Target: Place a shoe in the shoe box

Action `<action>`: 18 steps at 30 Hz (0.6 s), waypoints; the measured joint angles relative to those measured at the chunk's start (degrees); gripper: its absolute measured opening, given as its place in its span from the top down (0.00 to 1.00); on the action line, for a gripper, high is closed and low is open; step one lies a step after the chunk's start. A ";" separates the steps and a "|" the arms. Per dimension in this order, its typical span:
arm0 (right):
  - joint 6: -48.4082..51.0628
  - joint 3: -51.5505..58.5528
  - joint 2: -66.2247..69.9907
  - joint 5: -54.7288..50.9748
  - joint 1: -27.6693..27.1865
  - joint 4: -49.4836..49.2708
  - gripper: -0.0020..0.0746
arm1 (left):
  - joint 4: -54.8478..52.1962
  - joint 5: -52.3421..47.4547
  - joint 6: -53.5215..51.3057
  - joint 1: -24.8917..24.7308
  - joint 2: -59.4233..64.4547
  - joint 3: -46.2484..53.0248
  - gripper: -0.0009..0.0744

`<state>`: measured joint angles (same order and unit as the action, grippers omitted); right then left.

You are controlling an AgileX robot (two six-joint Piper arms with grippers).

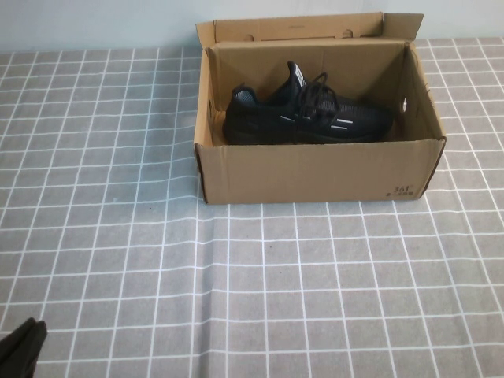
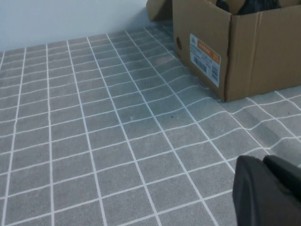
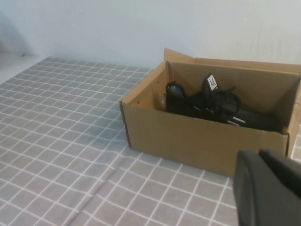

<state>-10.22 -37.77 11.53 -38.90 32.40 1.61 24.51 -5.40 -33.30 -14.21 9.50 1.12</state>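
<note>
The black knit shoe (image 1: 307,118) lies on its sole inside the open brown shoe box (image 1: 315,169) at the back middle of the table, toe to the right. The lid flap stands open behind the box. My left gripper (image 1: 20,342) is moving at the front left corner, far from the box, shut and empty; it also shows in the left wrist view (image 2: 263,162). My right gripper (image 3: 258,155) is out of the high view; in the right wrist view it is shut and empty, off the box's side. That view shows the shoe (image 3: 211,103) inside the box (image 3: 197,136).
A grey tablecloth with a white grid (image 1: 236,276) covers the table, with a crease running forward from the box's front left corner. A pale wall stands behind the box. A printed label (image 2: 204,56) is on the box's left end.
</note>
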 joint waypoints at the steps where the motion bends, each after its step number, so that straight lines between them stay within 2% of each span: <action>1: 0.00 0.49 0.00 1.10 0.00 -0.13 0.99 | 0.00 -0.10 0.00 0.00 0.00 0.27 0.99; 18: 0.21 1.68 0.00 2.57 0.00 -0.98 0.99 | 0.65 -2.05 0.37 0.00 0.00 0.36 0.99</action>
<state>-10.01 -36.09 11.53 -36.33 32.40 0.63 25.16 -7.45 -32.93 -14.21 9.50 1.48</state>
